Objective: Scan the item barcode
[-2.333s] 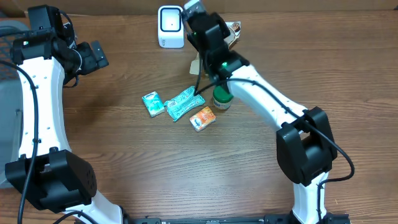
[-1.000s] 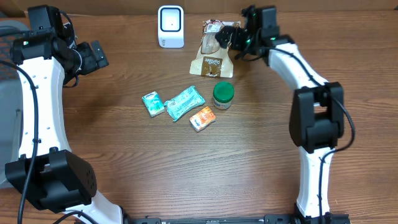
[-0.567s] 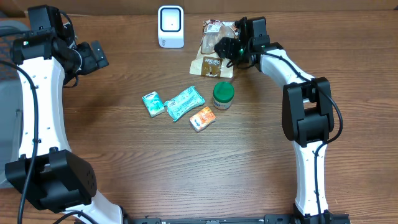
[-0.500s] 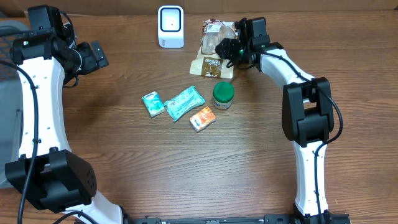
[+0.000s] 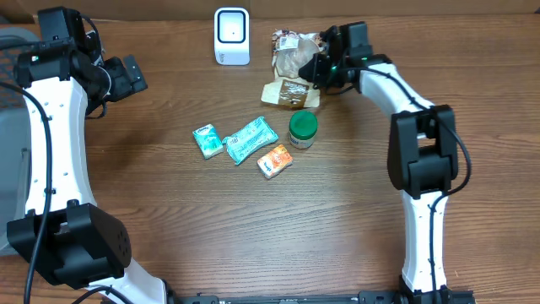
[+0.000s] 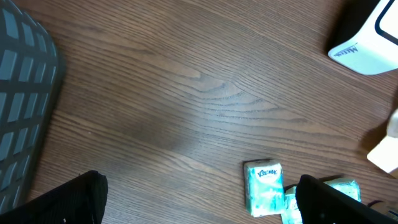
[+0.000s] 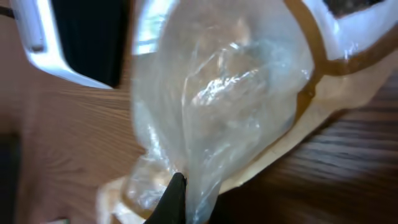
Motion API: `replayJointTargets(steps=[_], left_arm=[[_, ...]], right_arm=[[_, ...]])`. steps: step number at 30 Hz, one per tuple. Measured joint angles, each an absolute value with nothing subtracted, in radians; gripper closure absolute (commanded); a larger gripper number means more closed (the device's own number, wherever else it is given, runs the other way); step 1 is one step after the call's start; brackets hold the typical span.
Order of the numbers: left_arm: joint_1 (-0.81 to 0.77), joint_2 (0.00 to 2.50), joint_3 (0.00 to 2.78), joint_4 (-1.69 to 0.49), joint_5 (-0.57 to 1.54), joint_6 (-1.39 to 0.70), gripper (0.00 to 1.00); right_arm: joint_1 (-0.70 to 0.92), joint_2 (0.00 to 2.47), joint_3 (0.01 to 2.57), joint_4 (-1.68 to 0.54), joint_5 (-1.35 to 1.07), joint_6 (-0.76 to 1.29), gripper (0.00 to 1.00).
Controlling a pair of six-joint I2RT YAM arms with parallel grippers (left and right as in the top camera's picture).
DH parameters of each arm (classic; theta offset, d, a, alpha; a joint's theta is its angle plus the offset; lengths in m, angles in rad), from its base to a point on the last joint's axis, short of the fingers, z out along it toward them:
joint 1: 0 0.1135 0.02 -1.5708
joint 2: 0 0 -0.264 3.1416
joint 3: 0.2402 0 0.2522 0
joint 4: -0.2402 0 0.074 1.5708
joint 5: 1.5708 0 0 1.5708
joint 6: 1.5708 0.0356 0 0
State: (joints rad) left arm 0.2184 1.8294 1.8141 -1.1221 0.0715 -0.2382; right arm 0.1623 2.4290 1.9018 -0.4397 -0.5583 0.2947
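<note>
Overhead shows my right gripper (image 5: 312,66) clamped onto the clear-windowed top of the brown snack pouch (image 5: 291,91), which sits at the back of the table, just right of the white scanner (image 5: 231,35). Right wrist view backs that up, with the film bunched and pinched between the jaws. Grabbing the top makes sense to me, since the pouch can hang free and be turned toward the scanner. My left gripper (image 5: 126,76) is wide open and parked off to the side, holding nothing.
</note>
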Motion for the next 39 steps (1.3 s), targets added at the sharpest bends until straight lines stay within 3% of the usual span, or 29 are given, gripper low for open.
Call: replayJointTargets(steps=[13,24,27,39], left_arm=[[0.218,1.829,1.814,-1.122,0.072,-0.238,0.0],[0.218,1.829,1.814,-1.122,0.072,-0.238,0.01],[0.219,1.829,1.814,-1.122,0.072,-0.238,0.0],[0.219,1.829,1.814,-1.122,0.072,-0.238,0.01]], right_arm=[[0.173,1.978,1.924,-0.584,-0.723,0.154,0.96],[0.22,1.911,1.929,-0.782,-0.795,-0.098,0.96],[0.237,1.911,1.929,-0.738,-0.71,-0.103,0.96],[0.448,2.022,1.929,-0.456,0.015,-0.191,0.96]])
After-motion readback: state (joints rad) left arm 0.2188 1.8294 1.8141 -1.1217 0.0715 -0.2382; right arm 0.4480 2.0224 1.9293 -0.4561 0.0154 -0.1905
